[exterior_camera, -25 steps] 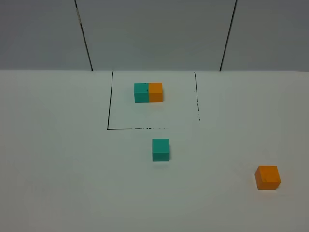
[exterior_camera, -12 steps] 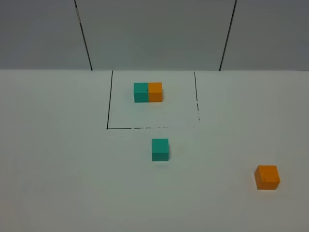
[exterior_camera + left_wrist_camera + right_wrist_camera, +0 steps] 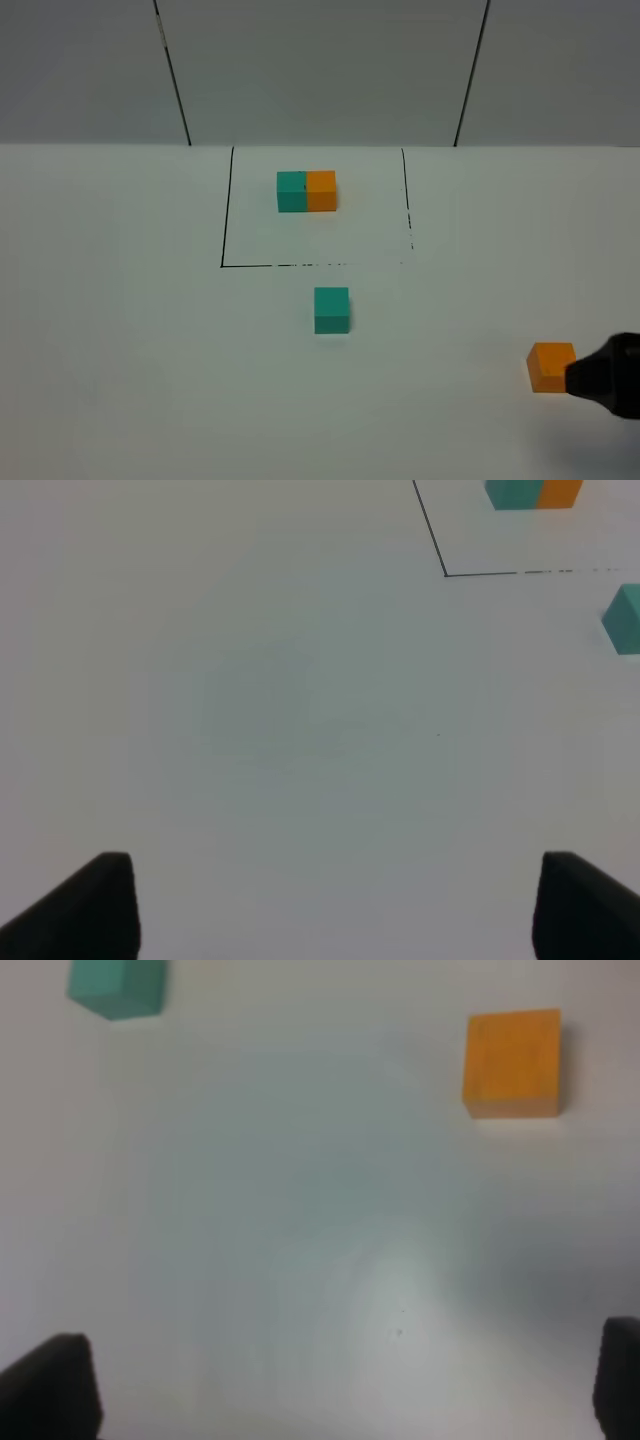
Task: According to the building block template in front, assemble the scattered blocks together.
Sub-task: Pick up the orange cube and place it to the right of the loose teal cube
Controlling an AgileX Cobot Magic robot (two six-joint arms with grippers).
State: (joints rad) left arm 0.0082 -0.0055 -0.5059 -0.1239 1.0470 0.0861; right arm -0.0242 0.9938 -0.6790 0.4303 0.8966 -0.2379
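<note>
The right pincer [image 3: 600, 382] had come into the high view, where a second before there was only bare bench [image 3: 120, 350]. It was still moving toward the orange cube [image 3: 551, 366], well above the bench, fingers spread wide and empty. The cube lay ahead of it, not yet between the fingers. The teal cube [image 3: 332, 309] lay well beyond, short of the template [image 3: 307, 191]. A pickup looked about to begin.

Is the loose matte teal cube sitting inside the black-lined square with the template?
No, the loose matte teal cube rests outside the black-lined square, on the near side of its front line.
</note>
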